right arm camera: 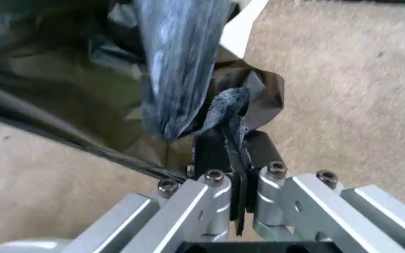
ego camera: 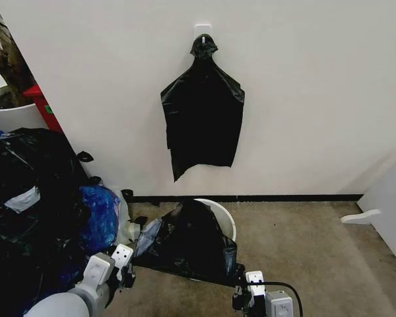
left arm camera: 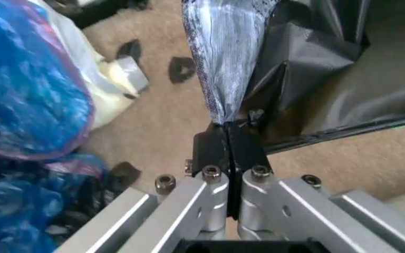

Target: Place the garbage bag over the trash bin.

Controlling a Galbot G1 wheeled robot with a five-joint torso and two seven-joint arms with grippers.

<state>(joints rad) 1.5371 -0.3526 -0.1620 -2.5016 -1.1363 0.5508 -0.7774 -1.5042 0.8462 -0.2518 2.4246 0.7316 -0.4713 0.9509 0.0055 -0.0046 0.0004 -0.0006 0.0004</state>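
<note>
**Bag stretched over bin, pinched at both ends**

Beige carpet below a plain white wall [ego camera: 303, 99] with a dark skirting strip. On the wall, a hook [ego camera: 203, 31] carrying a flat bunch of black bags [ego camera: 203, 119], knotted at the top. To the left, big black sacks [ego camera: 26, 198] heaped up, with a blue bag [ego camera: 99, 214] tucked against them; behind, a white planter [ego camera: 13, 115] beside something red.

Centre floor, near the wall: the bin [ego camera: 223, 214], cream-white, its rim showing as an arc at the back and right. Draped across its front and mouth, the bag [ego camera: 188, 241], glossy black and crumpled, rising to a peak over the opening; inside of the bin hidden.

Left gripper [ego camera: 127, 267] low at the bag's left corner, next to the blue bag. Seen from the left wrist [left arm camera: 229, 138], jaws pressed together on a twisted, shiny neck of the bag [left arm camera: 227, 58]. Right gripper [ego camera: 241, 287] at the bag's lower right corner, just in front of the bin. Seen from the right wrist [right arm camera: 234, 150], jaws clamped on a fold of film [right arm camera: 177, 63], bin rim [right arm camera: 241, 29] pale behind it. Between the two grippers, the bag's lower edge drawn into a taut line.
</note>
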